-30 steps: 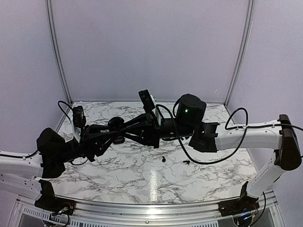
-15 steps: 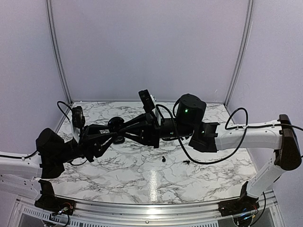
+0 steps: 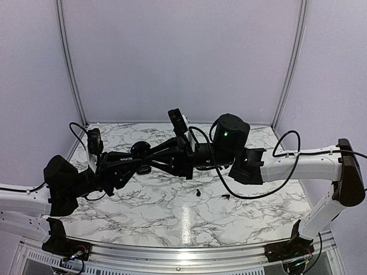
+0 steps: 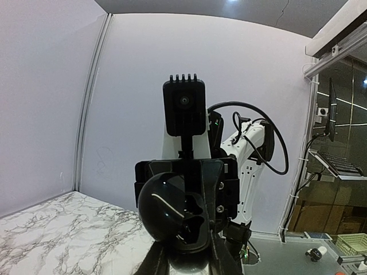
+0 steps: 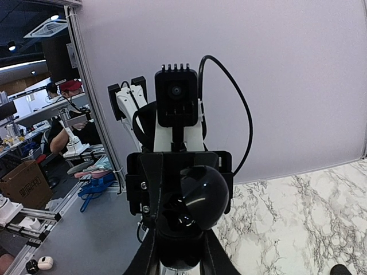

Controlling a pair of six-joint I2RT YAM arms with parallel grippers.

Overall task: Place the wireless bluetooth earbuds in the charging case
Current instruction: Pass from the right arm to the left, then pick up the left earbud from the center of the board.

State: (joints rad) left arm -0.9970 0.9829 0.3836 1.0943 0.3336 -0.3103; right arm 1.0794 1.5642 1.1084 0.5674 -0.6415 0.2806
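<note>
Two buds (image 3: 198,192): loose on worktop (image 3: 143,220), 2nd bud (image 3: 225,196) near 1st.
Case (image 4: 172,220): up in the air btwn both arms, well apart from buds.
L gripper (image 4: 189,260): looks clamped on case bottom.
R gripper (image 5: 178,258): looks clamped on case too.
Done: can't tell if any bud is inside.
Left: prob. pick up both buds, put in.

We find the charging case (image 3: 139,150) held above the table (image 3: 172,220), between the fingers of both grippers. The left gripper (image 4: 188,252) meets it from its left and the right gripper (image 5: 178,252) from its right. One earbud (image 3: 198,192) lies on the table right of the case, nearer the arm bases. A second earbud (image 3: 225,196) lies farther right of the case.
</note>
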